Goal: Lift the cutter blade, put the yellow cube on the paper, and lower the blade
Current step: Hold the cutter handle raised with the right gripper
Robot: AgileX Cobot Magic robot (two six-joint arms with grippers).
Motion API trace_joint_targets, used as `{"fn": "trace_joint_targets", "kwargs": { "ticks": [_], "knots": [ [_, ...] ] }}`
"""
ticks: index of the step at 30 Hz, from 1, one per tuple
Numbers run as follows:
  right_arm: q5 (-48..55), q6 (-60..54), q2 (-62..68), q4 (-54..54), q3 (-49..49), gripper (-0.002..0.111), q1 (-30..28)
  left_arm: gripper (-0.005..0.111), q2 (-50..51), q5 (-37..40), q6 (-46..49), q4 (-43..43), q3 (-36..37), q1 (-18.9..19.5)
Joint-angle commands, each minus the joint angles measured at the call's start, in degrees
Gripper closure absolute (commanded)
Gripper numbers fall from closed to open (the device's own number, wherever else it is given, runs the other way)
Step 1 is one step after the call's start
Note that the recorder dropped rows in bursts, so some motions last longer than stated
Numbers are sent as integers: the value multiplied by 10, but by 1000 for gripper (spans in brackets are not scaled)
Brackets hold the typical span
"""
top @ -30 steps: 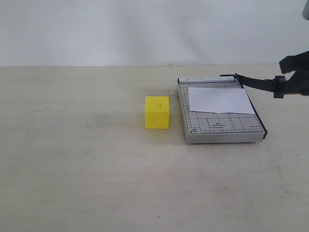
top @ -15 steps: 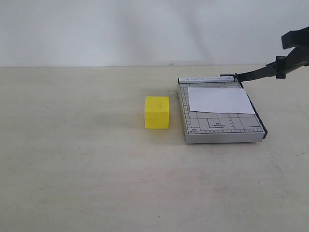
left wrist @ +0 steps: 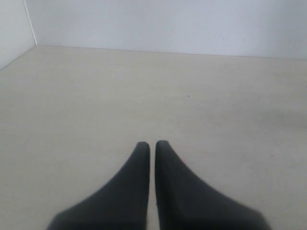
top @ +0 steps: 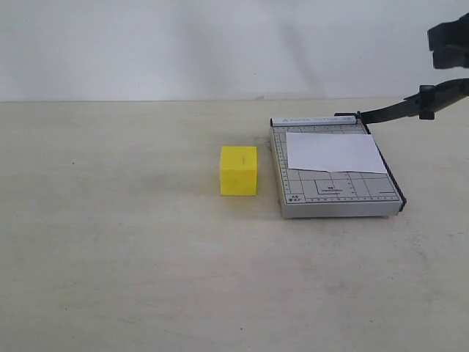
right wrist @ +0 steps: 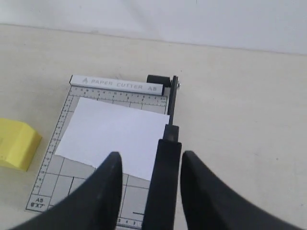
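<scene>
Listing contents from the left edge of the table (top: 110, 242) to the right.

Left pincer (left wrist: 152, 143): seen only in its wrist view. Fingers together with a hairline slit between them, nothing held. Only bare table lies under it, and no task item is near.

Yellow cube (top: 239, 170): rests on the table about midway between the left and right edges. It is near the left side of the trimmer base (top: 333, 192) but apart from it, and well apart from both pincers.

Trimmer base: grey, gridded, flat on the table toward the right edge.

Paper (top: 335, 152): white sheet lying flat on the far half of the base, its right side along the cutting edge. The near gridded half is bare.

Cutter blade (top: 388, 111): hinged at the base's far right corner. It is raised and slants upward toward the right edge of the table, with its thick handle end in the air.

Right pincer (top: 448, 45): above the handle end, at the far right. Its fingers (right wrist: 111, 167) are spread apart. In the wrist view the handle lies between them with a gap on each side, so it is not clamped. The exterior view shows clear space between pincer and handle.
</scene>
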Motion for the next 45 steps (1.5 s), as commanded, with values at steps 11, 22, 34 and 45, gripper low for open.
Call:
{"fn": "trace_joint_targets", "kwargs": {
  "ticks": [11,22,34,45],
  "knots": [
    [2,33,-229,-10,20,108,2,102,-2,-5,0,3,-1,-4],
    [-158,-72,-402,-7,234,108,2,102,-2,-53,-4,-13,-1,-4],
    [-290,-10,-365,42,537,108,2,102,-2,-113,-26,-335,-1,-4],
    [-352,37,-278,42,544,108,2,102,-2,-177,-26,-333,-1,-4]
  ]
}}
